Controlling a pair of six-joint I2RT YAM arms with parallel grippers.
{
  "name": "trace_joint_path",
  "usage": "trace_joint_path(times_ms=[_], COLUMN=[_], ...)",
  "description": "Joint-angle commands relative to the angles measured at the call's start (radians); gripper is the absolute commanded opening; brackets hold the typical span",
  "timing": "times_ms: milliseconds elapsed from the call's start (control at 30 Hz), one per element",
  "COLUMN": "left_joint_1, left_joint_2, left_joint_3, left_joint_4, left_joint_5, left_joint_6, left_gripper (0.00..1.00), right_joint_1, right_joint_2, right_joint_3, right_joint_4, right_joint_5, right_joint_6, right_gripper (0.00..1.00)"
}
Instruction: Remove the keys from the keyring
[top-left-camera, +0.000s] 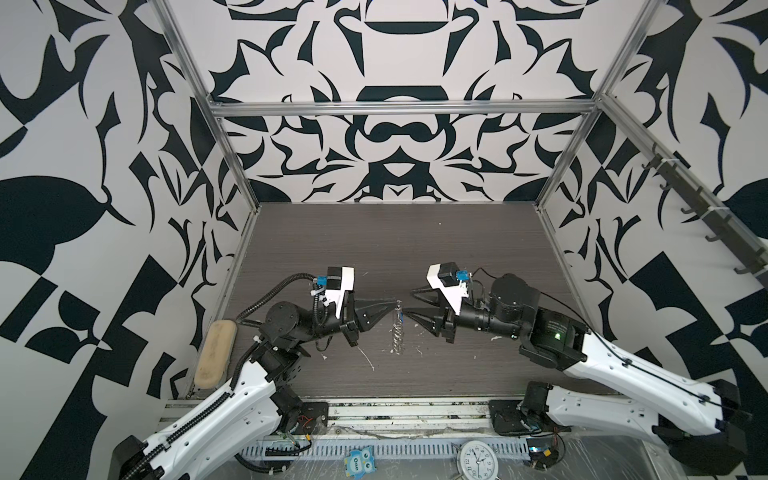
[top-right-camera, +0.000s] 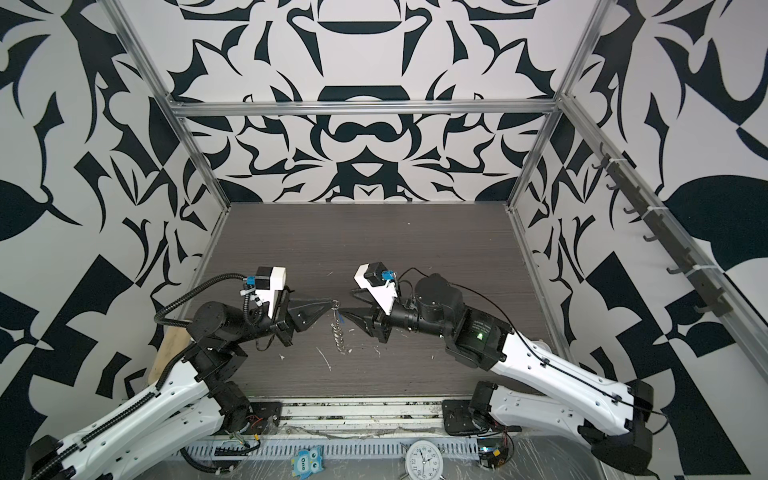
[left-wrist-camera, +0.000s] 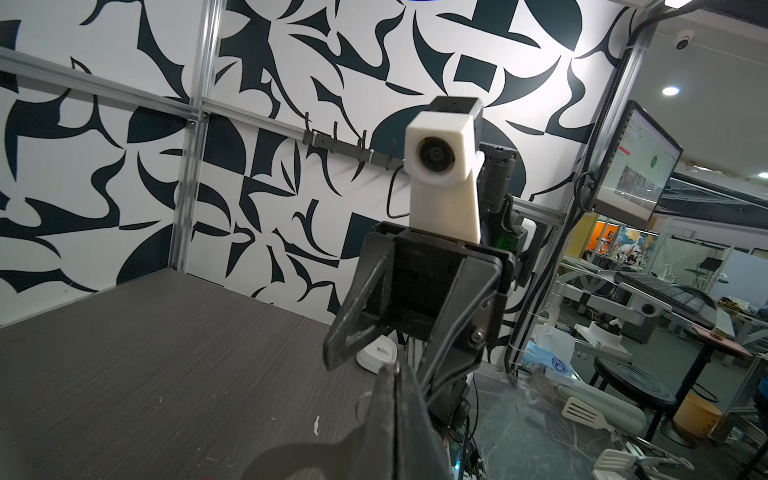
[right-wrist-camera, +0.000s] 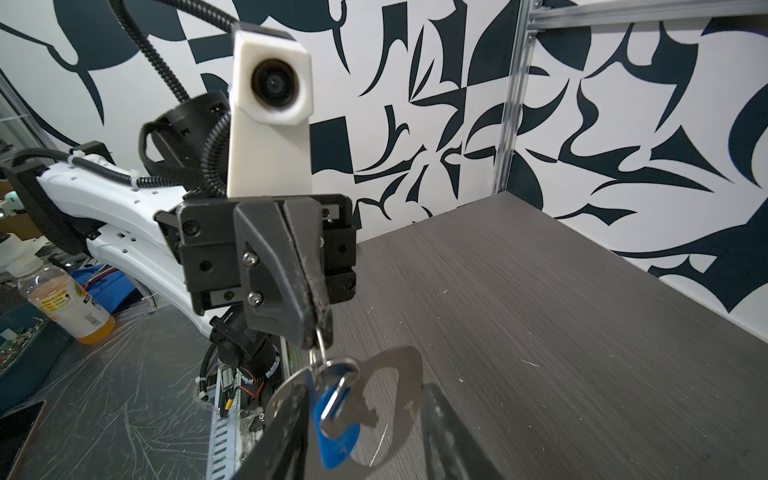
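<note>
Both arms reach in over the middle of the counter (top-left-camera: 374, 249), their tips almost meeting. On the left side, the left gripper (top-left-camera: 395, 302) is pressed together on a small metal ring at the top of the keyring (top-left-camera: 397, 332). In both top views the keyring hangs from it edge-on, its row of small rings running downward. Its lowest end hangs well clear of the counter. From the right wrist, the flat silver plate faces the camera with the blue key (right-wrist-camera: 336, 432) dangling against it. Opposite, the right gripper (top-left-camera: 410, 302) stands apart, its fingers (right-wrist-camera: 286, 432) either side of plate and blue key, clamped on neither.
</note>
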Motion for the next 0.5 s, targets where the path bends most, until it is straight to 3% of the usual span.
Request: trace_joint_path(times_ms=[0, 467], left_joint_1=[-0.003, -0.003], left_joint_2=[-0.009, -0.020], left_joint_3=[0.028, 0.020], left_joint_4=[0.056, 0.057], left_joint_5=[0.011, -0.017], left_joint_6=[-0.013, -0.004], left_gripper=[0.00, 0.00], right_joint_1=[0.005, 0.004], right_joint_2=[-0.012, 0.011], right_joint_3=[0.040, 0.063], right_joint_4=[0.092, 0.077], right_joint_5=[-0.035, -0.133], right_joint_6=[0.016, 0.042], right_gripper=[0.43, 0.23])
